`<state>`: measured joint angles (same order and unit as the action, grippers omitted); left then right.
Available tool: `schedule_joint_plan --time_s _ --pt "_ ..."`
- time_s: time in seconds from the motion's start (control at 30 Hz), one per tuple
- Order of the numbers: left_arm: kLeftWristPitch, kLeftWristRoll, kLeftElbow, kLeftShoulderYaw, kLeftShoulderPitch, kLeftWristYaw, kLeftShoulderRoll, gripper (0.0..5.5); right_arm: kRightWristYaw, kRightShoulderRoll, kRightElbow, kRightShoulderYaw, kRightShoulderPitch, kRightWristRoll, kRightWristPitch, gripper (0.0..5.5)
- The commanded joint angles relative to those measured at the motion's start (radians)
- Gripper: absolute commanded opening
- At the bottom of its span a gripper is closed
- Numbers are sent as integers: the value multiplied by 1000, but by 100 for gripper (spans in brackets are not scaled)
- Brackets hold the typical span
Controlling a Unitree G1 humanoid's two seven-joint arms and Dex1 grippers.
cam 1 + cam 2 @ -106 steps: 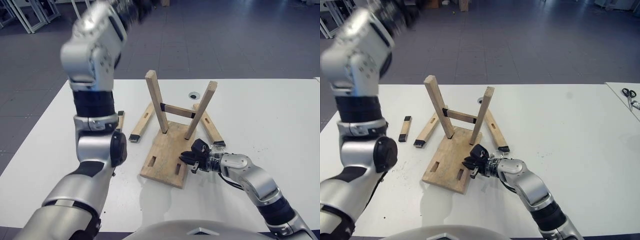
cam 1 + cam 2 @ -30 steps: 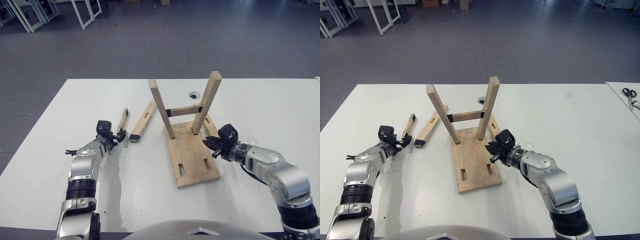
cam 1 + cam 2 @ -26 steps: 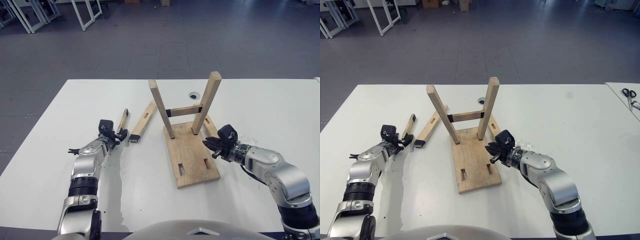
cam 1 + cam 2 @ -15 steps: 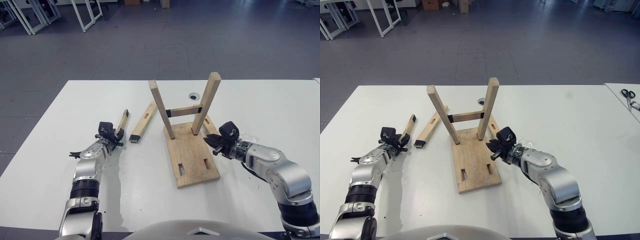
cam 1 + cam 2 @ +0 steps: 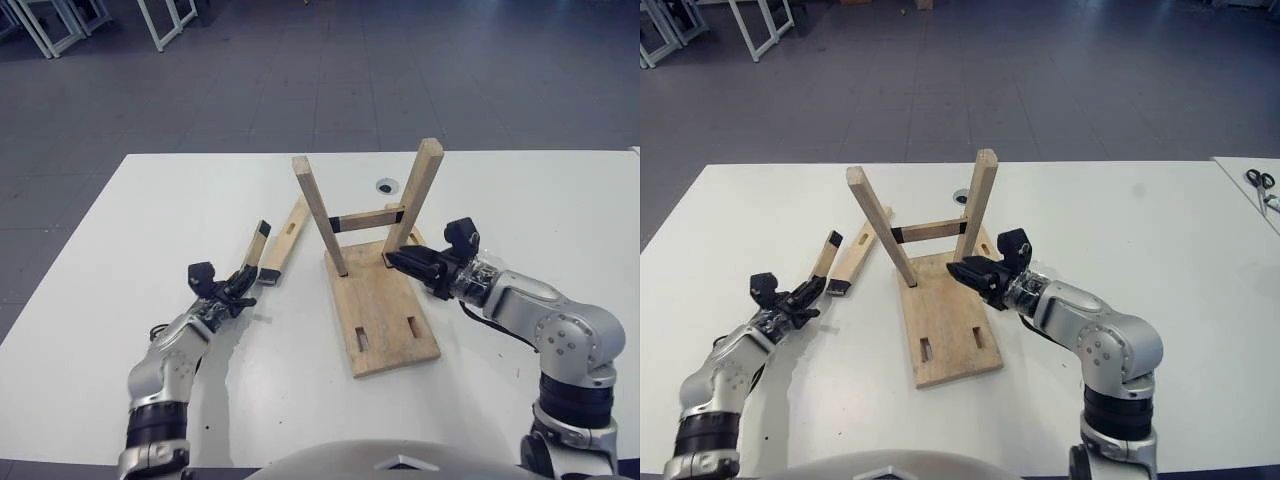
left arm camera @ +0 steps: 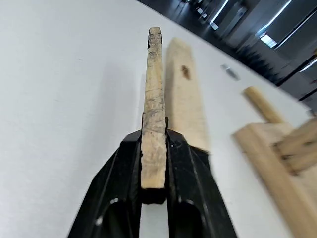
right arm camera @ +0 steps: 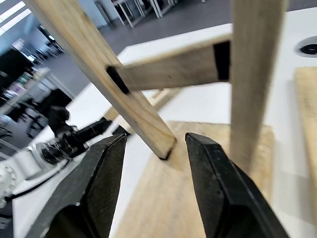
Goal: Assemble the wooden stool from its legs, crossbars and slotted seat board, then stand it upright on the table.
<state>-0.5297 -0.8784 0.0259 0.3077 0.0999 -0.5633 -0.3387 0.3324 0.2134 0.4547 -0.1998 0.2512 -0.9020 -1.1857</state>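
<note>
The slotted seat board (image 5: 385,318) lies flat on the white table (image 5: 120,240). Two legs (image 5: 318,215) (image 5: 415,200) stand in it, leaning apart and joined by a crossbar (image 5: 368,219). My right gripper (image 5: 405,263) is open beside the right-hand standing leg. My left gripper (image 5: 235,290) is shut on the near end of a thin loose crossbar (image 6: 154,99), whose far end (image 5: 260,235) points away from me. A loose leg (image 5: 285,245) lies just beside that crossbar. Another loose leg (image 7: 307,114) lies behind the right gripper.
A round cable hole (image 5: 386,186) sits in the table behind the stool parts. Scissors (image 5: 1260,180) lie on a neighbouring table at the far right. Open table surface stretches to the left of my left arm and to the right of my right arm.
My left arm came down from high up, took hold of the loose crossbar and shifted it. My right gripper turned the seat board, then rose clear of it, beside the right leg.
</note>
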Motion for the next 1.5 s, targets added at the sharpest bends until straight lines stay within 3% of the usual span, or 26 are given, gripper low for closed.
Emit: schedule_joint_plan --time_s 0.03,0.2,0.3,0.83,1.1,1.3,1.33,1.5 --pt "-197 -629 487 110 76 -109 -114 44 -301 -45 -155 -125 170 -658 25 219" --pt "-195 -826 547 144 72 -74 -161 44 -481 13 -171 -10 176 -945 130 219" --pt "-216 -870 574 80 57 -54 -184 44 -556 23 -155 36 193 -1060 206 219" --pt "-223 -714 487 -137 -52 -42 -136 44 -475 21 -94 134 251 -1070 278 219" --pt "-219 -665 475 -171 -22 -53 -122 44 -489 7 -119 147 278 -1070 314 73" --pt "-209 -641 477 -174 -33 -31 -114 44 -488 24 -124 143 282 -1069 316 66" --pt "-212 -665 491 -168 -39 -27 -117 80 -503 50 -128 147 282 -1065 318 66" --pt "-209 -740 544 -147 -43 -5 -127 160 -498 112 -179 148 259 -931 335 41"
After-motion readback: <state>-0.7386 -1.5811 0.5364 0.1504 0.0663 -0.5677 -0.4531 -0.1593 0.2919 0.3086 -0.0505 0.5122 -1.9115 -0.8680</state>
